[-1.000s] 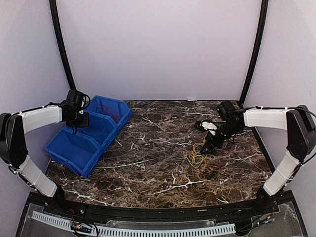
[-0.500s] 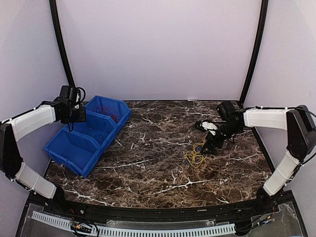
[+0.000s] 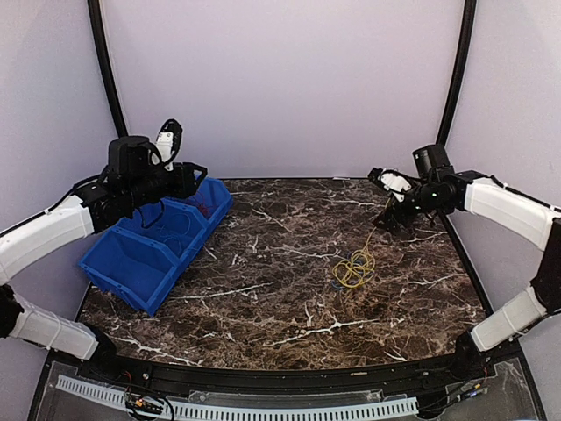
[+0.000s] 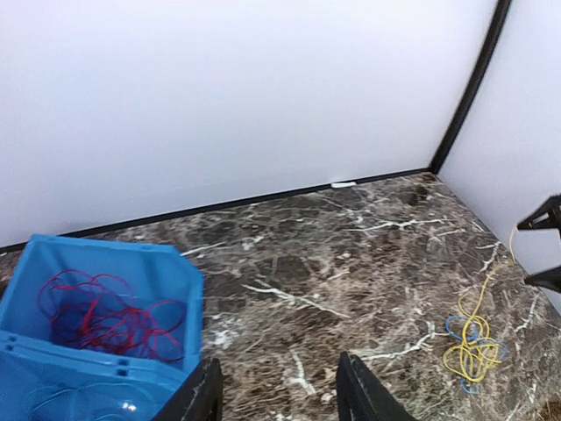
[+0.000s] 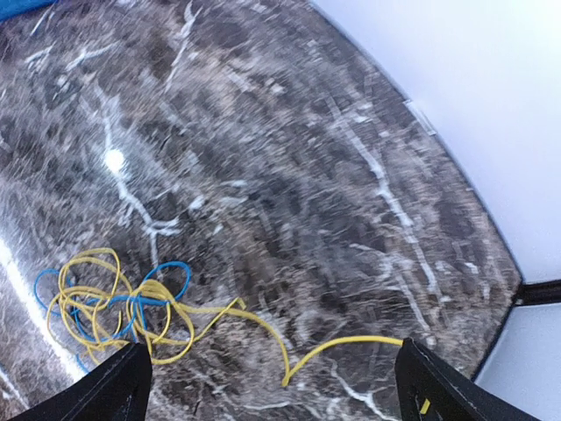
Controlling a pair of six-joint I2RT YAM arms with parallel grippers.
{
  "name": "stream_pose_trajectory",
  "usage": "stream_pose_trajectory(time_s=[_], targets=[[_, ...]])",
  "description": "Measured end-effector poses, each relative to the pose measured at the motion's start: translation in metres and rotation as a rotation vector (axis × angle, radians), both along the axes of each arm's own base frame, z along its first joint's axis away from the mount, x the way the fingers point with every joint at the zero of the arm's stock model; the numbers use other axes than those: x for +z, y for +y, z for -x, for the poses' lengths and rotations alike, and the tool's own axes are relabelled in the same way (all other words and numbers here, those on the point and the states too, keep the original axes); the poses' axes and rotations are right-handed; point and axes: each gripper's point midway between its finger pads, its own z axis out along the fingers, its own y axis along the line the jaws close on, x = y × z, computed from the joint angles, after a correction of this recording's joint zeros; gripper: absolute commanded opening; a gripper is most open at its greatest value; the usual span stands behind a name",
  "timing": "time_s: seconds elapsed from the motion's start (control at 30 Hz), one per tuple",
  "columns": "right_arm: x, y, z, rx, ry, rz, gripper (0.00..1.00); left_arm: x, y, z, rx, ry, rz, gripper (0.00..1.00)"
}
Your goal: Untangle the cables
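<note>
A tangle of yellow and blue cables (image 3: 353,267) lies on the marble table right of centre, also in the left wrist view (image 4: 473,349) and the right wrist view (image 5: 105,307). One yellow strand (image 5: 263,329) rises from it to the inner edge of one finger (image 5: 438,386) of my right gripper (image 3: 384,197) (image 5: 276,386), whose jaws stand wide apart above the table. The red cable (image 3: 188,195) (image 4: 105,316) is coiled in the far compartment of the blue bin (image 3: 123,285). My left gripper (image 3: 195,171) (image 4: 280,399) hovers open and empty beside that bin.
The blue bin (image 4: 114,246) has three compartments and sits at the table's left edge; faint thin loops (image 4: 79,402) show in its middle one. White walls with black corner posts (image 3: 451,96) close off the back and sides.
My left gripper opened, rose from the bin and swung toward the table. My right arm lifted and drew back to the right, pulling a yellow strand out of the tangle.
</note>
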Motion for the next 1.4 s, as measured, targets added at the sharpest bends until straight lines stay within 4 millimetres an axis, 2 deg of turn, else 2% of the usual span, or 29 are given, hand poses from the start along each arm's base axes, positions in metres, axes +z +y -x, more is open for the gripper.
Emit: stream_pose_trajectory(time_s=[0.1, 0.13, 0.17, 0.2, 0.27, 0.33, 0.43, 0.53, 0.6, 0.7, 0.83, 0.97, 1.03, 1.1, 1.2, 1.27, 1.4], targets=[[0.04, -0.014, -0.009, -0.078, -0.139, -0.045, 0.99, -0.007, -0.049, 0.009, -0.126, -0.005, 0.02, 0.44], [0.048, -0.018, -0.01, -0.095, -0.165, -0.055, 0.99, -0.013, -0.065, 0.013, -0.167, 0.004, 0.021, 0.44], [0.055, -0.021, -0.01, -0.104, -0.187, -0.066, 0.96, -0.022, -0.076, 0.012, -0.193, 0.016, 0.019, 0.43], [0.059, -0.023, -0.009, -0.109, -0.195, -0.075, 0.94, -0.033, -0.101, 0.023, -0.26, 0.034, 0.013, 0.43], [0.056, -0.018, -0.004, -0.074, -0.175, -0.092, 0.93, -0.063, -0.14, 0.036, -0.356, 0.088, -0.016, 0.42], [0.037, -0.009, 0.008, -0.007, -0.082, -0.096, 0.93, -0.093, -0.174, 0.051, -0.438, 0.14, -0.057, 0.41], [-0.006, -0.005, 0.029, 0.064, 0.098, -0.062, 0.92, -0.132, -0.223, 0.077, -0.554, 0.201, -0.114, 0.38], [-0.047, -0.013, 0.055, 0.084, 0.252, 0.002, 0.93, -0.153, -0.259, 0.095, -0.63, 0.236, -0.13, 0.35], [-0.068, -0.023, 0.075, 0.084, 0.33, 0.051, 0.94, -0.157, -0.272, 0.099, -0.648, 0.246, -0.12, 0.35], [-0.083, -0.036, 0.094, 0.077, 0.375, 0.112, 0.98, -0.156, -0.28, 0.092, -0.639, 0.246, -0.086, 0.38], [-0.085, -0.063, 0.099, 0.012, 0.309, 0.231, 0.99, -0.147, -0.293, 0.08, -0.625, 0.243, -0.03, 0.45], [-0.076, -0.08, 0.097, -0.042, 0.276, 0.271, 0.98, -0.148, -0.305, 0.07, -0.608, 0.256, 0.015, 0.45], [-0.061, -0.074, 0.098, -0.03, 0.311, 0.2, 0.95, -0.154, -0.308, 0.07, -0.603, 0.277, 0.029, 0.43], [-0.03, -0.055, 0.096, 0.028, 0.341, 0.062, 0.93, -0.16, -0.31, 0.07, -0.61, 0.294, 0.045, 0.42], [0.004, -0.028, 0.096, 0.132, 0.343, -0.086, 0.92, -0.159, -0.319, 0.075, -0.656, 0.294, 0.087, 0.45], [0.012, -0.017, 0.103, 0.171, 0.365, -0.155, 0.9, -0.151, -0.324, 0.078, -0.692, 0.273, 0.129, 0.49], [0.014, -0.001, 0.118, 0.221, 0.474, -0.27, 0.89, -0.131, -0.332, 0.085, -0.766, 0.193, 0.239, 0.53]])
